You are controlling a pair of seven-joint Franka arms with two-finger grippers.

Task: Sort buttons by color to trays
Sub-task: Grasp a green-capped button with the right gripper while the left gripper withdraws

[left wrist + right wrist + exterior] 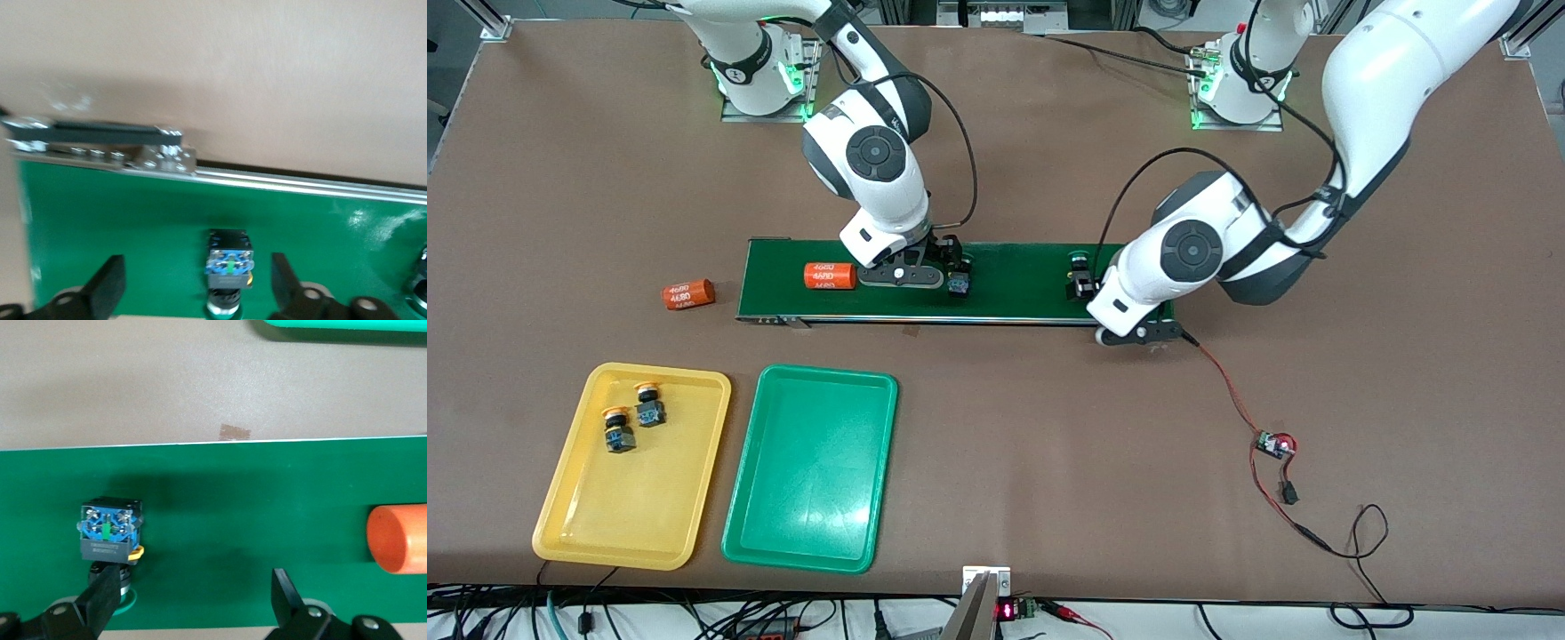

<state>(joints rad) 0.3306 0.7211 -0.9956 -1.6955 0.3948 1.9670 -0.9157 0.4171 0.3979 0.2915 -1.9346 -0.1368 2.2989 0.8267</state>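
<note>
Two yellow buttons (633,416) lie in the yellow tray (578,524); both green buttons (959,283) remain on the belt (1014,307), one between the open left claw's fingers, the other at one finger of the open right claw (193,600), green tray (738,524) unfilled.

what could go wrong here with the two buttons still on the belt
The right claw is open but off-centre: one finger sits at the green button while the gap lies beside it, so closing may knock it aside. The left claw is open around the other green button lying near the conveyor belt end; a nudge could roll it. The green tray holds nothing so far.
</note>
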